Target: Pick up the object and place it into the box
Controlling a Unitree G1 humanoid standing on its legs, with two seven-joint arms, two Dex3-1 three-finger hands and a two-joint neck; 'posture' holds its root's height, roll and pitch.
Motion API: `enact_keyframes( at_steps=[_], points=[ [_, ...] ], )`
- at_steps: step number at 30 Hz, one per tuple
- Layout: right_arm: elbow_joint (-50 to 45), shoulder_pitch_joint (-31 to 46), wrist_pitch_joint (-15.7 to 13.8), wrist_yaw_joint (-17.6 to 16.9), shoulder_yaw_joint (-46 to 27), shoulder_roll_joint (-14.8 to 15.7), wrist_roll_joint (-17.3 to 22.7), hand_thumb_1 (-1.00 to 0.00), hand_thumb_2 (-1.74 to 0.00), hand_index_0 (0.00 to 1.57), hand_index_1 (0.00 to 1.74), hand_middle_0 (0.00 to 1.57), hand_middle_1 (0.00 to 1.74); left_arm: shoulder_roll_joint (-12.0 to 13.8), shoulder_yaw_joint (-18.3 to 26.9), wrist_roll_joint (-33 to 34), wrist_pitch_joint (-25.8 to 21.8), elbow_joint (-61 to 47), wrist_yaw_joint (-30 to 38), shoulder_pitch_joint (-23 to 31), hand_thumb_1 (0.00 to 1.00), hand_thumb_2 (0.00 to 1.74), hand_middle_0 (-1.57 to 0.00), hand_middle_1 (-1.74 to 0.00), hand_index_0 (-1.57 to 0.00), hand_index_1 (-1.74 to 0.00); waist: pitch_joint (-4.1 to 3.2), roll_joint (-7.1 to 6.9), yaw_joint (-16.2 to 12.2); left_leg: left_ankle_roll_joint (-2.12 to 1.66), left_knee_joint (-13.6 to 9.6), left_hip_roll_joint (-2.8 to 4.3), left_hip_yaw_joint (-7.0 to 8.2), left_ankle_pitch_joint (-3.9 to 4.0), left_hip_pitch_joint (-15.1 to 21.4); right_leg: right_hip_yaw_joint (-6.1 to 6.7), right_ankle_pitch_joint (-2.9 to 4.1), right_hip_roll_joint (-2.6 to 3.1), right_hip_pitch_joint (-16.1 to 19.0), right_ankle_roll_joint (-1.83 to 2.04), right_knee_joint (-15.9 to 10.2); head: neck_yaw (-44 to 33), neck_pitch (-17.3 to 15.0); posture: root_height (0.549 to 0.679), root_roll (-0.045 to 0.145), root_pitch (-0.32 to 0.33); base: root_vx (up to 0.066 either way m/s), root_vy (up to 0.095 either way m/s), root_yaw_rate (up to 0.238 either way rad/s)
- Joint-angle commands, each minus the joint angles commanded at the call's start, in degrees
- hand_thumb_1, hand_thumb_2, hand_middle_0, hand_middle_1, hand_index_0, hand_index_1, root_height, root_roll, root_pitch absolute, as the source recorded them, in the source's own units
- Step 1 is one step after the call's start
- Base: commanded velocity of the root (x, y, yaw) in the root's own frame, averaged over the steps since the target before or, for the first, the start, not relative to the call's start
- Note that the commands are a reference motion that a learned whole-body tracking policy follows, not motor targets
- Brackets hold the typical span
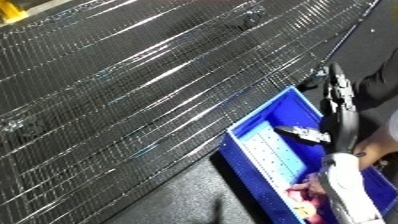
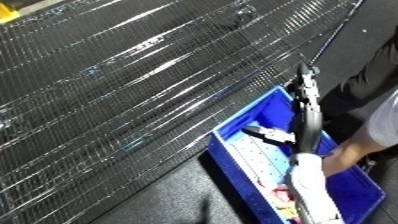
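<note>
The right hand (image 2: 306, 107) is seen over the blue bin (image 1: 258, 125), fingers extended upward — nothing visibly held. A pink object (image 1: 306, 189) lies inside the bin, beside the forearm. Placement is judged done — only withdrawal remains. Left hand unseen.

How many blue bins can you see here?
1. The bin sits at the lower right, beside the wire mesh surface. The robot's right forearm hides part of it.

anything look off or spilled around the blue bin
Nothing stands out. The blue bin sits upright beside the wire mesh surface, with nothing spilled beside it; the right hand reaches over it.
</note>
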Motion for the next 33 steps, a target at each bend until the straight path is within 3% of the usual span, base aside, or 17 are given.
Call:
enact_keyframes(
  at_steps=[8, 17, 33],
  points=[
    [-2.2, -3.0, 1.3, 3.0, 5.9, 0.8, 1.1, 0.00, 0.00, 0.00, 0.00, 0.00, 0.00, -0.8, 1.5, 0.0, 0.5, -0.1, 1.1, -0.2, 1.00, 1.74, -1.57, -1.74, -1.57, -1.74, 0.18, -1.13, 2.6, -0.09, 0.7, -0.18, -1.10, 0.17, -0.9, -0.43, -0.53, -0.04, -0.2, -0.13, 1.4, -8.6, 0.6, 0.631, 0.072, -0.209, -0.001, -0.004, 0.091],
    [-2.7, -5.3, 2.9, 5.2, 10.9, 1.0, -0.1, 0.00, 0.00, 0.00, 0.00, 0.00, 0.00, -0.4, 3.1, 0.8, 0.8, -0.9, 2.1, -1.6, 1.00, 1.74, -1.57, -1.74, -1.57, -1.74, 1.05, -2.05, 4.6, -0.23, 1.2, -0.37, -2.01, 0.64, -1.9, -0.77, -0.76, -0.10, -1.0, -0.20, 2.5, -17.3, -0.2, 0.628, 0.071, -0.210, -0.003, -0.004, 0.057],
    [-1.0, -6.8, 4.2, 4.9, 14.2, 2.9, -2.9, 0.00, 0.00, 0.00, 0.00, 0.00, 0.00, -0.1, 6.3, 2.1, -0.2, -3.9, 6.1, -5.6, 1.00, 1.74, -1.57, -1.74, -1.57, -1.74, 2.54, -2.52, 6.1, -0.22, 2.1, -0.80, -3.07, 0.68, -3.2, -1.54, -1.29, -0.50, -2.1, -0.06, 4.7, -24.5, -2.0, 0.624, 0.067, -0.210, -0.002, 0.005, 0.051]
  ],
)
